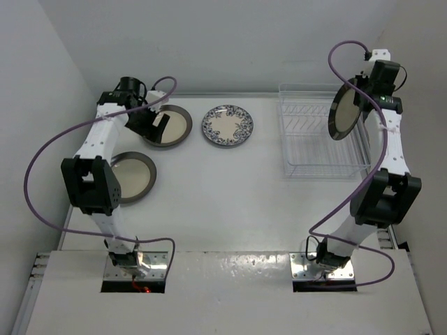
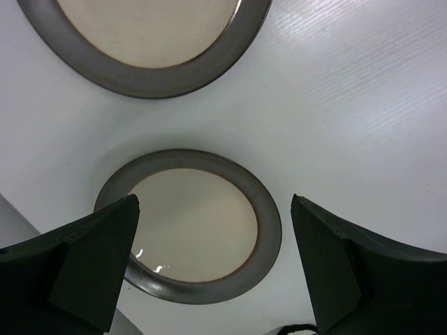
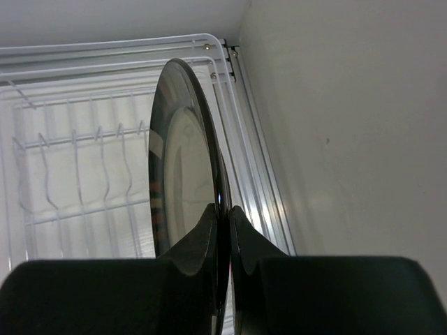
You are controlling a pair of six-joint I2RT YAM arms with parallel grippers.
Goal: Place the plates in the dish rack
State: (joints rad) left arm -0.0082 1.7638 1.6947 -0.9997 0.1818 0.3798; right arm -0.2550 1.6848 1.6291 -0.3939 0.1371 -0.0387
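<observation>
The top camera is looking down from high behind the near edge over the whole worktop (image 1: 230, 199). The left wrist camera is facing down close over a grey-rimmed plate (image 2: 199, 234) and a second plate (image 2: 150, 42); the right one is hugging an upright plate (image 3: 178, 174) above the rack (image 3: 105, 56), all showing overhead too

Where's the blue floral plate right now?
Top view: the floral plate lies flat on the table, back centre, between a grey-rimmed plate on its left and the dish rack on its right.
</observation>
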